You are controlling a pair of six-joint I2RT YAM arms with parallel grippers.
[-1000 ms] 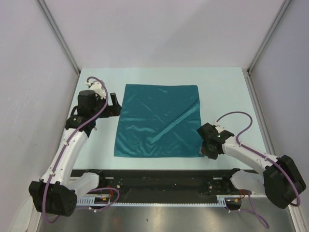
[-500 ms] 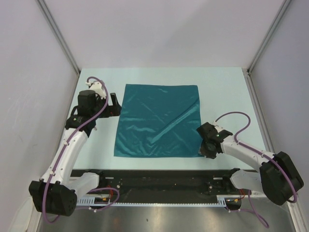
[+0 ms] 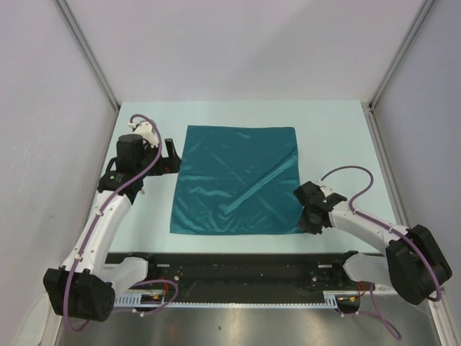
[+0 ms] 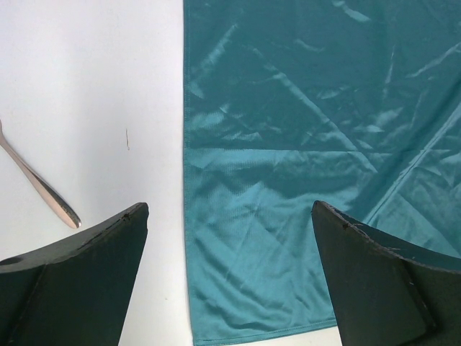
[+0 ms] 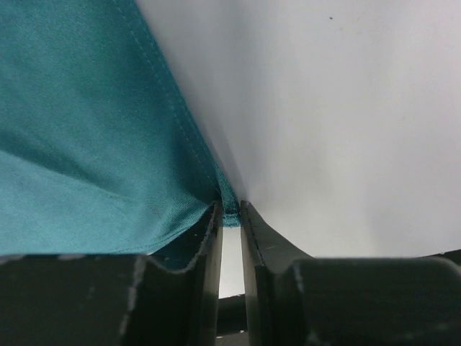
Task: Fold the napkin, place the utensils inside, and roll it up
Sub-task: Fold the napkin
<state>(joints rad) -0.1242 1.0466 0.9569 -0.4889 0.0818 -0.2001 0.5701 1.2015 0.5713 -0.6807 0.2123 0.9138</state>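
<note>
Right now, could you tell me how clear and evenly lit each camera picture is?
Top external: even, soft light, all sharp, pale sheen streaks on the napkin. Left wrist: napkin crisp, glare along its creases; the left hand dark and featureless; the utensil handle sharp. Right wrist: the right hand is blurred from closeness, and the table shades unevenly grey.

Table (image 3: 338,137): pale blue-white, flat.
Walls (image 3: 245,50): plain grey panels on three sides.
Rail (image 3: 245,268): black, along the table's near edge.
</note>
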